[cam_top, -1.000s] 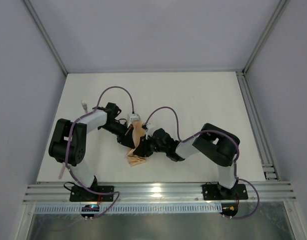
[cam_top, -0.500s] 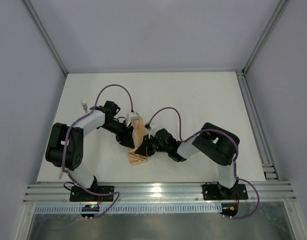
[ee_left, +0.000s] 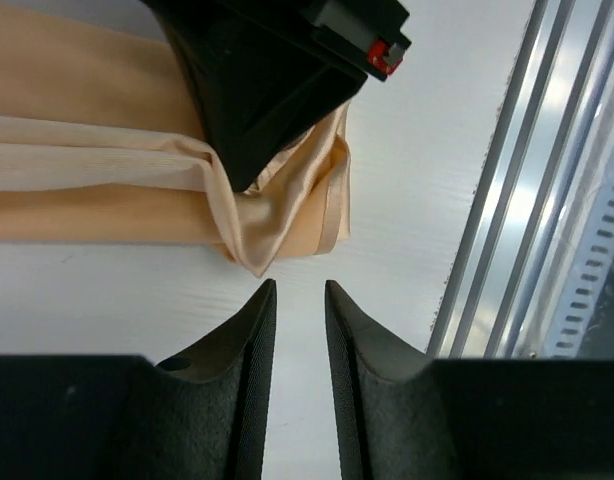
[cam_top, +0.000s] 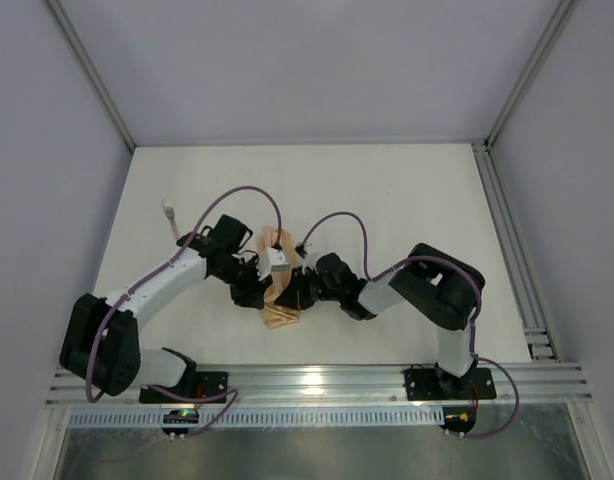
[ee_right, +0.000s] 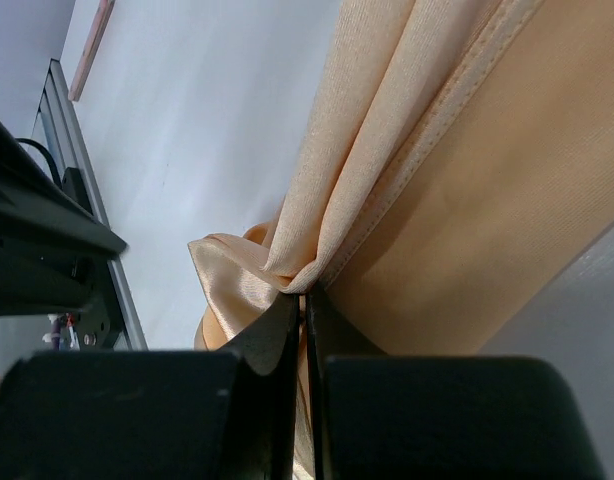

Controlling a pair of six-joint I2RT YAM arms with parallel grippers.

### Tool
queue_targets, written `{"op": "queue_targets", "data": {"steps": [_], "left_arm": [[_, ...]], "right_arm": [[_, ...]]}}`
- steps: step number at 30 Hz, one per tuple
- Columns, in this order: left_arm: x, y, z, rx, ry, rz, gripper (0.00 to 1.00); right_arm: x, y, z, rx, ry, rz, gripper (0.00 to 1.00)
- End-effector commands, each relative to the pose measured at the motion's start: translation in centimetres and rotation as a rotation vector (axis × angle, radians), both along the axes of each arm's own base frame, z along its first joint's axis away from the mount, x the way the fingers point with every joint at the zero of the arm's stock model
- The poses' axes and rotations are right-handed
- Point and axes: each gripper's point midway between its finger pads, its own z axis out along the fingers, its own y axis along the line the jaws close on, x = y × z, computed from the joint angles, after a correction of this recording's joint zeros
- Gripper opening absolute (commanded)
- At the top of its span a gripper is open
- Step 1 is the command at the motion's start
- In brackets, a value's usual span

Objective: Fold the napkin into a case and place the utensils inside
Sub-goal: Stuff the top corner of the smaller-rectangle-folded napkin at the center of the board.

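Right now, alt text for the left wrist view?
The left tool, fingers slightly apart and empty, sits over white table just short of the folded peach napkin. The right tool pinches the napkin's fold; an aluminium rail runs down the right edge.

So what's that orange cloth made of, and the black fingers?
The napkin looks like thin woven fabric, perhaps satin-like polyester: soft sheen, fine ribbing, stitched hem. The left fingers are probably matte black plastic; the surface is finely grainy with faint layer lines, so maybe printed.
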Motion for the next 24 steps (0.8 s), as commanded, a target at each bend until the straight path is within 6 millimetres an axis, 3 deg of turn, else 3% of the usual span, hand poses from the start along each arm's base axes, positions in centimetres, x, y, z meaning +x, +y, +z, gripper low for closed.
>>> {"op": "queue_targets", "data": {"steps": [1, 6, 15, 20, 24], "left_arm": [[0.4, 0.0, -2.8, 0.126, -0.107, -0.038, 0.28], [1.0, -1.1, -5.4, 0.195, -0.168, -0.083, 0.43], [2.4, -2.7, -5.7, 0.142, -0.203, -0.058, 0.51], [1.4, -2.8, -5.8, 0.124, -0.179, -0.111, 0.53], [-0.3, -1.5, -7.1, 0.186, -0.102, -0.191, 0.55]], "right_arm": [[0.6, 0.1, 0.8, 0.018, -0.017, 0.004, 0.03], [0.5, 0.2, 0.8, 0.018, -0.01, 0.01, 0.03], [0.1, -0.2, 0.3, -0.003, -0.006, 0.023, 0.03], [0.1, -0.2, 0.3, -0.005, -0.013, 0.03, 0.03], [0.1, 0.0, 0.4, 0.0, -0.013, 0.036, 0.03]]}}
